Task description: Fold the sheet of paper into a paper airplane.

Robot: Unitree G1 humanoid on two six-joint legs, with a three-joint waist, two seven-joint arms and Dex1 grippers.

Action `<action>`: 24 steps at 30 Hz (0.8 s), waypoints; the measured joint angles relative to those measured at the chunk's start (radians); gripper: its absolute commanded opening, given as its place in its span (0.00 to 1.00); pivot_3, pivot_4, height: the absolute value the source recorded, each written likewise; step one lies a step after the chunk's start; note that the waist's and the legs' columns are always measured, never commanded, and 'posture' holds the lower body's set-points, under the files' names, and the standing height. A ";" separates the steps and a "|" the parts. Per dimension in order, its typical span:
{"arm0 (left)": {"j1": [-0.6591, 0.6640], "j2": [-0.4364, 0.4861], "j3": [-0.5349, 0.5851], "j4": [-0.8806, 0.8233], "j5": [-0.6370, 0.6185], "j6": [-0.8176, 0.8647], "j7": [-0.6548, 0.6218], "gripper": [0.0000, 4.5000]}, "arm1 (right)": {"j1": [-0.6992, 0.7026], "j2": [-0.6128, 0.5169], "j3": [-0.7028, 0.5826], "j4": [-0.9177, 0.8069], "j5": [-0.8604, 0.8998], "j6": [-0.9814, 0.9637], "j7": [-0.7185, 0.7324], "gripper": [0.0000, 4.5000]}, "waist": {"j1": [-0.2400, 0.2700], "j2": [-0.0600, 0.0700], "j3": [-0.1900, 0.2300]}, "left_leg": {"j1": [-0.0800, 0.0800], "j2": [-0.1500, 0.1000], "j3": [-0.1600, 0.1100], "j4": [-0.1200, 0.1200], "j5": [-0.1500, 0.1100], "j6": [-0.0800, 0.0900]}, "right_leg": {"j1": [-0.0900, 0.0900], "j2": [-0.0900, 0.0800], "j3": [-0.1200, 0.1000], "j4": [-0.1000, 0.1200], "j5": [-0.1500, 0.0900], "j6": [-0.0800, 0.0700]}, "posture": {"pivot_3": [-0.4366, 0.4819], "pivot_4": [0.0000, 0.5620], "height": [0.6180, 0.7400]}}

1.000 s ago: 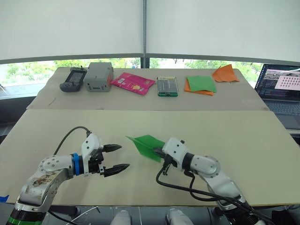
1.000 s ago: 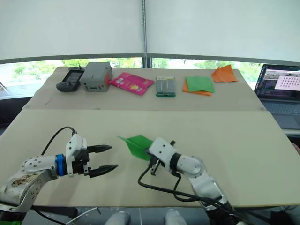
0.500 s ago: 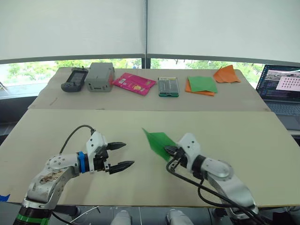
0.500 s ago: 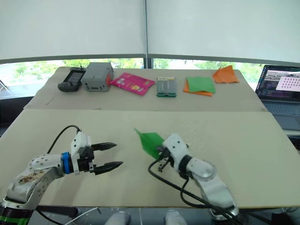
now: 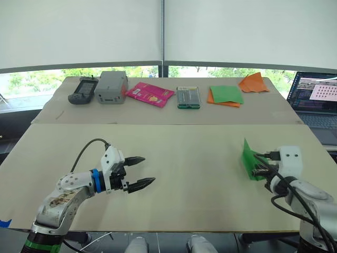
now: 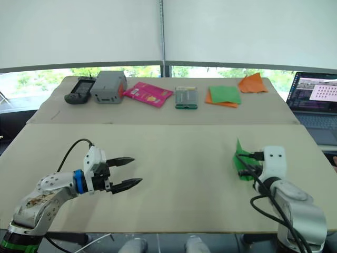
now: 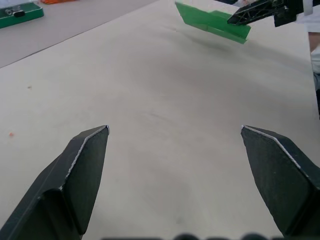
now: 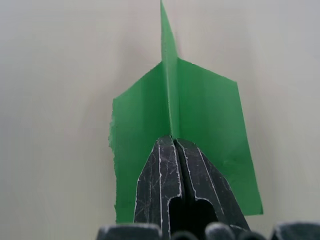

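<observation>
Paper airplane pinched by right end effector, near table's right edge

The laptop is cut off by the head view's right edge, its screen text too small to read. The right gripper covers the rear of the paper airplane along its centre fold. Labels on the far counter's pink packet are illegible.

the left tool is extended forward from a bent arm, its two black fingers spread wide apart. the right tool points toward it, fingers pressed together on the paper airplane.
</observation>
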 measured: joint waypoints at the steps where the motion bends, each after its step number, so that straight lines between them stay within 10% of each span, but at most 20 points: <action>1: -0.002 0.000 -0.006 0.000 0.001 -0.002 -0.001 0.99 | -0.001 -0.001 0.001 0.006 0.002 0.001 -0.004 0.00 | -0.002 0.001 0.000 | 0.000 0.000 0.000 0.000 0.000 0.000 | 0.000 0.000 0.000 0.000 0.000 0.000 | 0.48 0.27 1.00; 5: -0.012 0.000 -0.010 0.002 0.010 -0.017 -0.003 0.99 | -0.008 0.018 -0.005 0.027 0.009 0.000 -0.034 0.00 | -0.012 -0.001 -0.001 | 0.001 0.000 0.000 0.000 0.000 0.000 | 0.002 0.000 0.000 0.000 0.000 0.000 | 0.48 0.27 1.00; 18: -0.013 0.003 0.003 0.012 0.009 -0.032 -0.002 1.00 | -0.054 0.028 -0.116 -0.060 0.159 -0.098 0.029 0.98 | -0.020 0.003 0.002 | -0.001 0.000 0.000 0.000 0.000 0.000 | 0.001 0.001 0.000 0.000 0.000 0.000 | 0.48 0.27 1.00; 24: -0.010 0.001 0.042 0.008 0.000 -0.049 0.025 1.00 | 0.055 0.015 -0.105 -0.217 0.362 -0.345 0.258 0.99 | -0.017 0.001 0.002 | -0.001 0.000 0.000 0.000 0.000 0.000 | 0.002 0.000 0.000 -0.001 0.000 0.000 | 0.48 0.27 1.00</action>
